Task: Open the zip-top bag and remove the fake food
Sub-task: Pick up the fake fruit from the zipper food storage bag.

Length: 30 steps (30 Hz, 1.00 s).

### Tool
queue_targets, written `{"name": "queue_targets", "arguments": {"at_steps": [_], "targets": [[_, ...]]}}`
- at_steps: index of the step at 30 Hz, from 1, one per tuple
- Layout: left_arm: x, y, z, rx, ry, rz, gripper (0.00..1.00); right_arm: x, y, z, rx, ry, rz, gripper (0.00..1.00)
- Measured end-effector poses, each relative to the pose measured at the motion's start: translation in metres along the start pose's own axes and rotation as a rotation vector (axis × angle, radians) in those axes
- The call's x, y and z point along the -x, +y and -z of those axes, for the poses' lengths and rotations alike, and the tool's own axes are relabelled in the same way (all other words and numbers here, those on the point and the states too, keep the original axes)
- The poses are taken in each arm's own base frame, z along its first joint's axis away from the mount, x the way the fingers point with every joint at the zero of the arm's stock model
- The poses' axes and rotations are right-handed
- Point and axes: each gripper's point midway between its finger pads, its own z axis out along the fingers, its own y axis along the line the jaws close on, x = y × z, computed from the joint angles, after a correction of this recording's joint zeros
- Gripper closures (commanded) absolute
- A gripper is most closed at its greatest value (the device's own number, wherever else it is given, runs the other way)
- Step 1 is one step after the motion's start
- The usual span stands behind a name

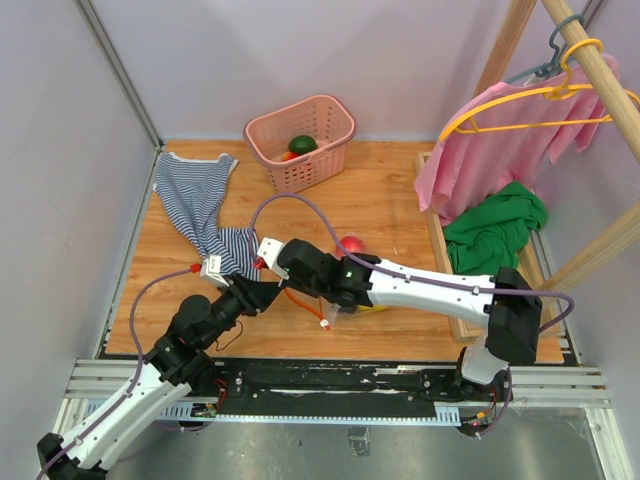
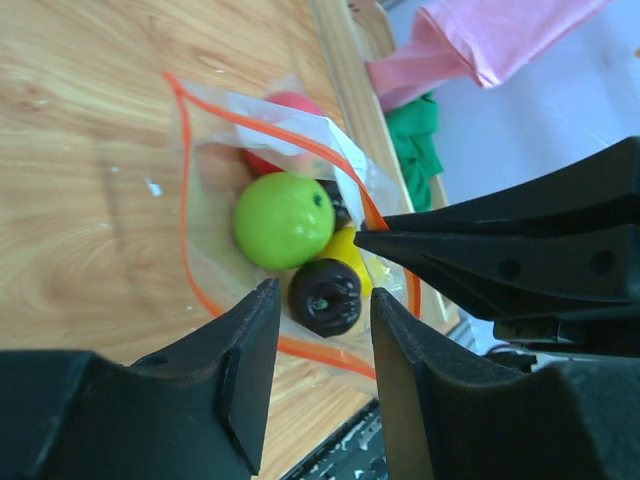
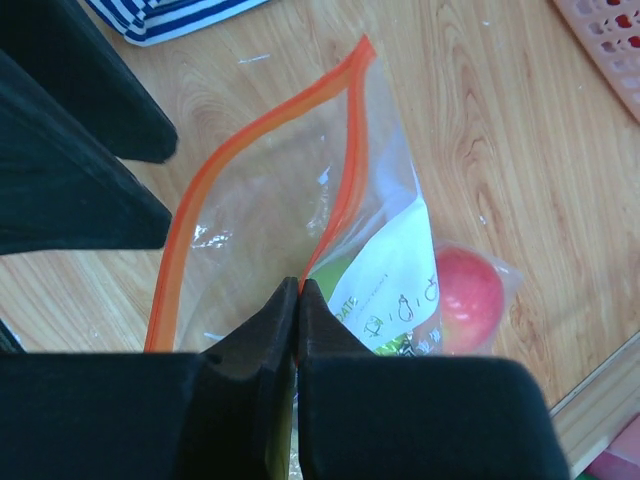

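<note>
The zip-top bag (image 3: pixel 260 200) lies on the wooden table with its orange-strip mouth gaping. My right gripper (image 3: pixel 298 290) is shut on one side of the strip, beside the white label (image 3: pixel 395 280). My left gripper (image 2: pixel 322 335) stands open, its jaws straddling the other side of the strip without pinching it. Inside the bag is the fake food: a light green ball (image 2: pixel 283 220), a dark purple piece (image 2: pixel 325 297), a yellow piece (image 2: pixel 352 262) and a red apple (image 3: pixel 468 298). From above, the right arm hides most of the bag; the apple (image 1: pixel 351 244) shows.
A pink slotted basket (image 1: pixel 335 125) at the back holds a dark green fruit (image 1: pixel 302 144) and a red one. A striped cloth (image 1: pixel 200 200) lies at the left. A wooden rack with a pink shirt (image 1: pixel 500 150) and a green cloth (image 1: pixel 495 232) stands at the right.
</note>
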Motion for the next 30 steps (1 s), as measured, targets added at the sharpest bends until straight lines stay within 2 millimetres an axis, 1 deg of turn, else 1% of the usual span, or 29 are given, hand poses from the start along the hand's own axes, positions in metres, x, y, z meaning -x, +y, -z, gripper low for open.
{"name": "queue_targets", "arguments": {"at_steps": [4,7,9,12,16,18,21,23,27,30], "targets": [[-0.006,-0.017,-0.006,-0.092,0.031,-0.006,0.52,0.008,-0.005,0.011,0.015,-0.04,-0.004,0.99],[-0.009,-0.026,-0.011,-0.132,0.056,-0.011,0.51,0.011,-0.008,0.014,0.024,-0.055,-0.01,0.99],[-0.014,-0.027,-0.017,-0.139,0.08,-0.016,0.51,0.011,-0.01,0.015,0.027,-0.059,-0.016,0.99],[-0.023,-0.021,-0.025,-0.121,0.117,-0.024,0.47,0.012,-0.011,0.016,0.038,-0.065,-0.022,0.99],[-0.037,-0.009,-0.037,-0.085,0.168,-0.042,0.32,0.012,-0.014,0.017,0.053,-0.072,-0.036,0.99],[-0.044,-0.001,-0.042,-0.063,0.194,-0.058,0.27,0.012,-0.014,0.021,0.067,-0.081,-0.04,0.99],[-0.055,0.011,-0.049,-0.035,0.229,-0.081,0.25,0.014,-0.012,0.027,0.089,-0.101,-0.044,0.99],[-0.059,0.014,-0.053,-0.03,0.248,-0.094,0.26,0.017,-0.011,0.03,0.107,-0.116,-0.048,0.99],[-0.065,0.013,-0.062,-0.046,0.267,-0.105,0.27,0.018,-0.01,0.032,0.148,-0.13,-0.064,0.99],[-0.069,0.014,-0.066,-0.056,0.28,-0.104,0.26,0.015,-0.012,0.029,0.18,-0.129,-0.094,0.99]]}}
